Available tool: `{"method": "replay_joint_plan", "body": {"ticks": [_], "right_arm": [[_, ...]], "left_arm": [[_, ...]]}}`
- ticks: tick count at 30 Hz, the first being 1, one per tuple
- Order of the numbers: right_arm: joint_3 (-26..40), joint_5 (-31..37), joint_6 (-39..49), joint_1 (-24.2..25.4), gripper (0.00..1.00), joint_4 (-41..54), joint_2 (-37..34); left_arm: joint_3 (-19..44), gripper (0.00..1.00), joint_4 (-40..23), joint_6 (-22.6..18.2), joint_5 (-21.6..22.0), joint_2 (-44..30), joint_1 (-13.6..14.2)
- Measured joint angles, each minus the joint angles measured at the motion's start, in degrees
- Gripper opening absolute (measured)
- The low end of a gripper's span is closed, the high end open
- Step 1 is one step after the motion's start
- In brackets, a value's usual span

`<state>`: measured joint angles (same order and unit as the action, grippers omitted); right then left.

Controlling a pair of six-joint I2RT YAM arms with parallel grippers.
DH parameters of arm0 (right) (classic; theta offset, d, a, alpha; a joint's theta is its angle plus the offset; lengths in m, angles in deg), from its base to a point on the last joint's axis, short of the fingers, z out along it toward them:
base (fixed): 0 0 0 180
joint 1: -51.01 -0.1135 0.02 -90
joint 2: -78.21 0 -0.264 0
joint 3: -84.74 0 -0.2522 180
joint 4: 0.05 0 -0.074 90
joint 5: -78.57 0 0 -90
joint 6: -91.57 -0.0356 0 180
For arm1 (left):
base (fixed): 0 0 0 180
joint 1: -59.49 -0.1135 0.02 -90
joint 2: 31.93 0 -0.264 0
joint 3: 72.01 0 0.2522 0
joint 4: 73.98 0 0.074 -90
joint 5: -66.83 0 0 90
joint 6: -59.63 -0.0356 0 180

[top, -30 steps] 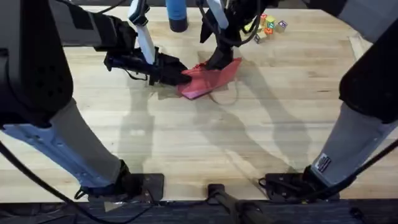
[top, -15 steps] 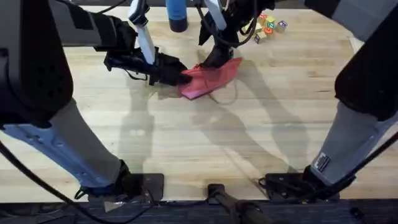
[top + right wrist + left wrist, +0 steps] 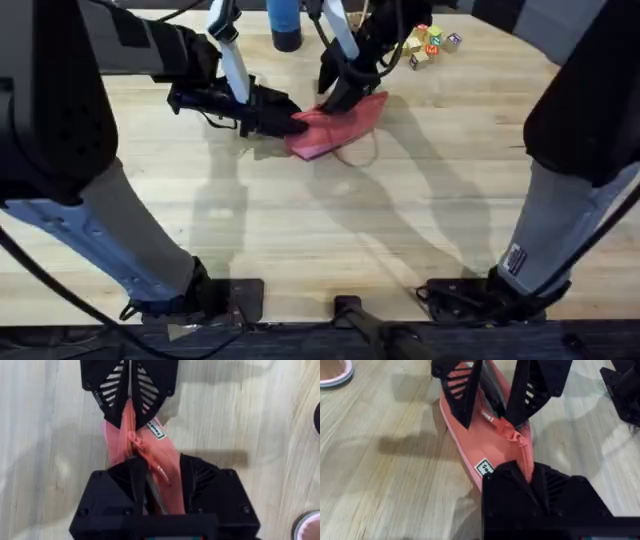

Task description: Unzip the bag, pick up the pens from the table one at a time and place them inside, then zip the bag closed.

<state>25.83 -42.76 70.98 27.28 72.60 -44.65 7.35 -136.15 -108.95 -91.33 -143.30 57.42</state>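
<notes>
1. Zipping step in hand, by the look of it: bag (image 3: 338, 124) held up above counter (image 3: 300, 230), mid-far.
2. Left pincer (image 3: 298, 123) clenched on bag's end.
3. Right pincer (image 3: 145, 477) closing at zipper line.
4. Next: steady pull along zipper, bag end held taut.

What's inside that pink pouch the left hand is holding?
The bag is gaping slightly along its zipper, and a slim dark shape shows inside the slot, probably a pen. The fabric and the right hand cover the rest. The left hand pinches one end.
</notes>
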Motion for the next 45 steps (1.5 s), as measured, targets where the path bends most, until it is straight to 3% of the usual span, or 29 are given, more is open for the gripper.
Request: {"method": "replay_joint_plan", "body": {"ticks": [4, 6, 8, 10, 33, 45], "right_arm": [[0.0, 0.0, 0.0, -0.14, 0.319, 0.14, 0.0], [0.0, 0.0, 0.02, -0.15, 0.233, 0.48, 0.02], [0.0, 0.0, -0.02, -0.17, 0.078, 0.8, 0.0], [0.0, 0.0, -0.06, -0.17, 0.035, 0.91, 0.0], [0.0, -1.61, -12.08, 2.66, 0.033, 2.62, 4.19], [0.0, -1.53, -14.16, 10.46, 0.033, 3.83, 4.19]], "left_arm": [[0.0, 0.042, -0.02, 0.0, 0.0, 0.0, 0.0], [0.0, 0.042, -0.02, 0.0, 0.0, 0.0, 0.0], [0.0, 0.042, -0.02, 0.0, 0.0, 0.0, 0.0], [0.0, 0.042, -0.02, 0.0, -0.02, 0.02, 0.0], [0.0, 0.042, 0.35, 0.0, -0.55, 0.0, 0.0], [0.0, 0.042, 0.39, 0.0, -0.83, 0.0, -0.11]]}}
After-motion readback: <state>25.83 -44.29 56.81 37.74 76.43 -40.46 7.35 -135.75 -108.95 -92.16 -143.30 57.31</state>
